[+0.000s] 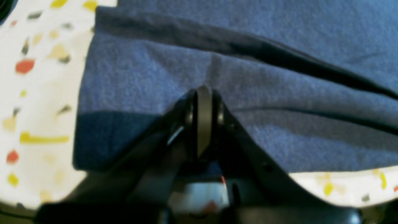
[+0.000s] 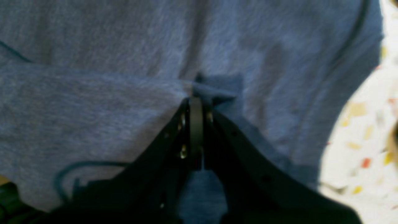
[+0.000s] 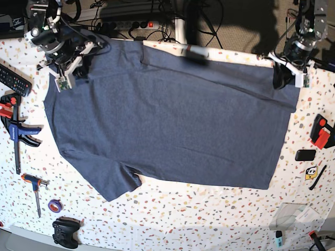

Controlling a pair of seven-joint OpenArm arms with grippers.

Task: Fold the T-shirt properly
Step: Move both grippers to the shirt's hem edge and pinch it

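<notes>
Base view: the T-shirt [image 3: 172, 115] is lying spread, plain side up, over most of the speckled table [image 3: 209, 214], with one sleeve pointing toward the table's near edge beside the screwdriver [image 3: 34, 189]. Both arms are working at the shirt's far edge. The left gripper [image 3: 282, 78] is pinching the far corner nearest the red-and-black tool [image 3: 320, 132]; in the left wrist view its jaws are pressing together on a thin ridge of cloth [image 1: 203, 90]. The right gripper [image 3: 70, 65] is sitting at the opposite far corner, near the remote control [image 3: 14, 79]; in the right wrist view its jaws are closing on a small bunched tuft of fabric [image 2: 214, 88].

The shirt is reading as soft, light, limp cotton: it is creasing and sagging wherever unsupported, so it will likely drape rather than hold shape. Hems, seams and corners are offering the firmest hold; a shallow pinch in a single layer risks slipping out.
</notes>
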